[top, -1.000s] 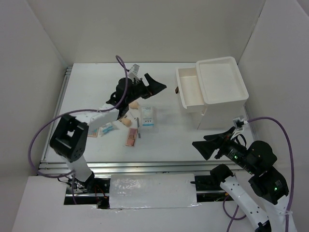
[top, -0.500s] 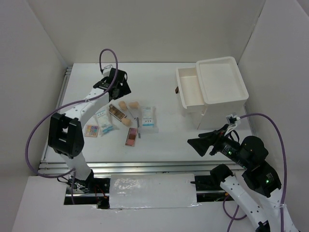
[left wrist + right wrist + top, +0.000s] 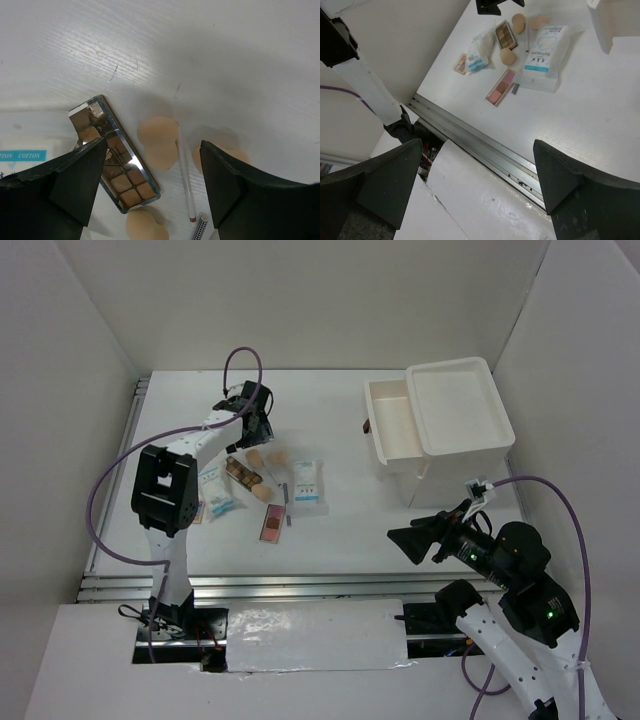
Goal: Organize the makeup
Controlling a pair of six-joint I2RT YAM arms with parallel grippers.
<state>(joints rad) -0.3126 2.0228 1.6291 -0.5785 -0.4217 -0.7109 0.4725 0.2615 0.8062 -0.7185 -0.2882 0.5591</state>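
The makeup lies in a cluster left of centre. It holds three beige sponges (image 3: 256,457) (image 3: 157,140), a brown palette (image 3: 240,472) (image 3: 117,160), a pink palette (image 3: 272,524) (image 3: 501,86), a large white-and-blue packet (image 3: 307,481) (image 3: 545,45), smaller packets (image 3: 214,490) and a thin white pencil (image 3: 185,175). My left gripper (image 3: 255,426) (image 3: 153,167) is open and empty. It hovers over the back of the cluster, its jaws either side of a sponge and the brown palette. My right gripper (image 3: 415,540) (image 3: 477,175) is open and empty near the front right, well away from the makeup.
A big white drawer box (image 3: 460,410) stands at the back right with its drawer (image 3: 390,420) pulled out to the left. A metal rail (image 3: 300,585) runs along the table's front edge. White walls close in both sides and the back.
My left gripper swung left from the middle back, then came a little right and down over the sponges. My right gripper shifted slightly left.
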